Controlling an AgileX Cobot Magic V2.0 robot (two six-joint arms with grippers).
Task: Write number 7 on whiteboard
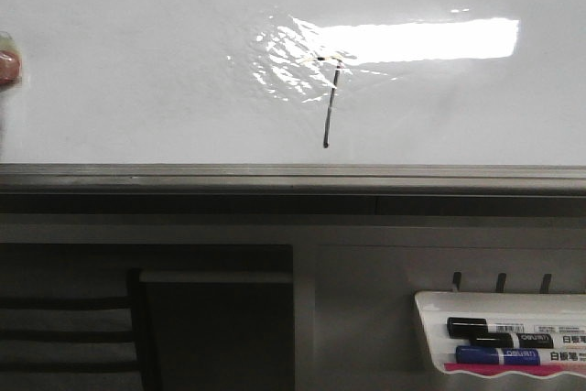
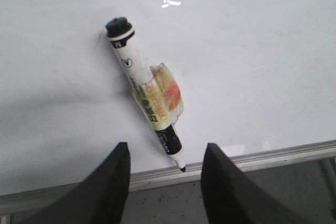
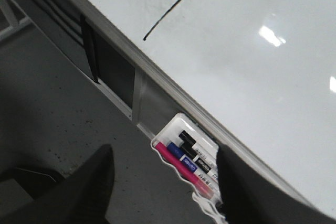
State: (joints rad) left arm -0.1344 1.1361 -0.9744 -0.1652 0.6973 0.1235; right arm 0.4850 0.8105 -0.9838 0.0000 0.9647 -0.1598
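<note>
The whiteboard (image 1: 137, 61) fills the upper front view, glossy with glare. A thin black number 7 (image 1: 330, 103) is drawn near its middle. It also shows in the right wrist view (image 3: 165, 11). A black-and-white marker (image 2: 144, 85) with yellowish tape around it lies flat on the whiteboard (image 2: 252, 51), with its bare tip at the grey frame edge (image 2: 262, 156). My left gripper (image 2: 166, 148) is open just short of the marker's tip and does not touch it. My right gripper (image 3: 165, 150) is open and empty. Neither gripper shows in the front view.
A white marker tray (image 1: 430, 304) hangs below the board at the right and holds black, blue and pink markers (image 1: 499, 341). In the right wrist view the tray (image 3: 178, 120) is beside my right gripper's fingers. A reddish blob (image 1: 7, 66) sits at the board's left edge.
</note>
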